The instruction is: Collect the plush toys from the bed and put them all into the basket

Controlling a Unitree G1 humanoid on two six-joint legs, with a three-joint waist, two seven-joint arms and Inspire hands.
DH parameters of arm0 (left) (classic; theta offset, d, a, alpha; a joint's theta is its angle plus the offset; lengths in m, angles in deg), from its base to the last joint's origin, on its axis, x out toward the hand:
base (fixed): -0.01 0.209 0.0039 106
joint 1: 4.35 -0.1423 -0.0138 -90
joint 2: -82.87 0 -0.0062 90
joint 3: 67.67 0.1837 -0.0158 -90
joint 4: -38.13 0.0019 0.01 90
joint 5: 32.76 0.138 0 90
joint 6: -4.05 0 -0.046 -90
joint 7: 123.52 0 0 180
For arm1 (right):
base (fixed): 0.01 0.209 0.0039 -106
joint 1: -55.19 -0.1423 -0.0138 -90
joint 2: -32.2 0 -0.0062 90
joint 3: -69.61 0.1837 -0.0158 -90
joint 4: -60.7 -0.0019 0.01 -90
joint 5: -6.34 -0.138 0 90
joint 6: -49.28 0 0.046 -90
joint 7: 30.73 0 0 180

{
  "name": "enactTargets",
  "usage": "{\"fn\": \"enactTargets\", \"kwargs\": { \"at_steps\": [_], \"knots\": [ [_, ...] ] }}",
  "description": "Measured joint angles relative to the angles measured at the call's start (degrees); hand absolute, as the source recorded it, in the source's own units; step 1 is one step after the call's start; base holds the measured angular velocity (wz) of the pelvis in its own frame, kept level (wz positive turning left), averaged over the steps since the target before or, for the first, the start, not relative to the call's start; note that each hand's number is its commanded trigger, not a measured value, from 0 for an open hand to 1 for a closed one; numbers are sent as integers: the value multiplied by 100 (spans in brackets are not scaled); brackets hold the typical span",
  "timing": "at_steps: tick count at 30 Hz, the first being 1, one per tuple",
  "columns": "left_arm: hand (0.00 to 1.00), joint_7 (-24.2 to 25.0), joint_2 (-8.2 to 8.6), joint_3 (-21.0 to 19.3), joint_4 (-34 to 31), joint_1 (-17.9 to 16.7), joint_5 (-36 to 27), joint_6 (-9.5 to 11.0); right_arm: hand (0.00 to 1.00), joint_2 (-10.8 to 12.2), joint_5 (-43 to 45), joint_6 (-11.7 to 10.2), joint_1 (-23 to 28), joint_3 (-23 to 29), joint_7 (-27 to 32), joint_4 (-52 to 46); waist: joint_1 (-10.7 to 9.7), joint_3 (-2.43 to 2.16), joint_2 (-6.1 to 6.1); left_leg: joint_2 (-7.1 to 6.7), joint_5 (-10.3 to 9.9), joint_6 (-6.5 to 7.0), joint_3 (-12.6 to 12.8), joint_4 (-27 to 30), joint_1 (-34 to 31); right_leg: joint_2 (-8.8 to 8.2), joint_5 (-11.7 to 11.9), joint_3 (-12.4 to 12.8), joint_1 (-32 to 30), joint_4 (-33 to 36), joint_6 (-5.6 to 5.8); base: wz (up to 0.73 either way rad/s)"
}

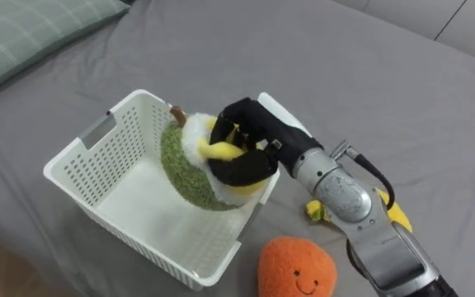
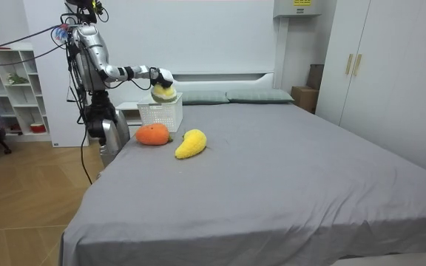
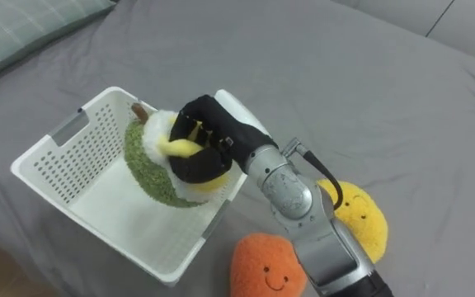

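Observation:
A white perforated basket (image 1: pixel 97 157) (image 3: pixel 60 153) (image 2: pixel 161 116) sits on the grey bed. My right hand (image 1: pixel 242 144) (image 3: pixel 200 140) is curled round a green, white and yellow plush toy (image 1: pixel 190 169) (image 3: pixel 151 165) held over the basket's right side, partly inside it. An orange plush toy (image 1: pixel 297 268) (image 3: pixel 264 268) (image 2: pixel 151 134) lies on the bed just right of the basket's near corner. A yellow plush toy (image 3: pixel 357 216) (image 1: pixel 394 213) (image 2: pixel 190 143) lies beyond my right forearm, partly hidden by it.
A checked green pillow (image 1: pixel 23 33) lies at the upper left, near the head of the bed. I stand at the bedside by the basket in the room view, with a white shelf (image 2: pixel 6 89) behind me and wardrobes (image 2: pixel 390 74) on the room view's right.

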Motion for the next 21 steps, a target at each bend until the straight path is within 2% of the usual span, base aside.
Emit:
{"fn": "enactTargets", "kwargs": {
  "at_steps": [12,21],
  "knots": [
    [0,3,-41,-42,14,-11,2,-7,0,31,219,23,80,-3,-123,237,-21,0,2,-3,0,0,-7,38,-17,-1,1,-5,24,7,1,0],
    [0,3,-23,-74,-49,-13,1,-48,0,35,552,23,109,34,-182,220,-154,-8,16,-8,2,2,-30,45,-20,-1,2,1,25,7,1,1]
  ]
}}
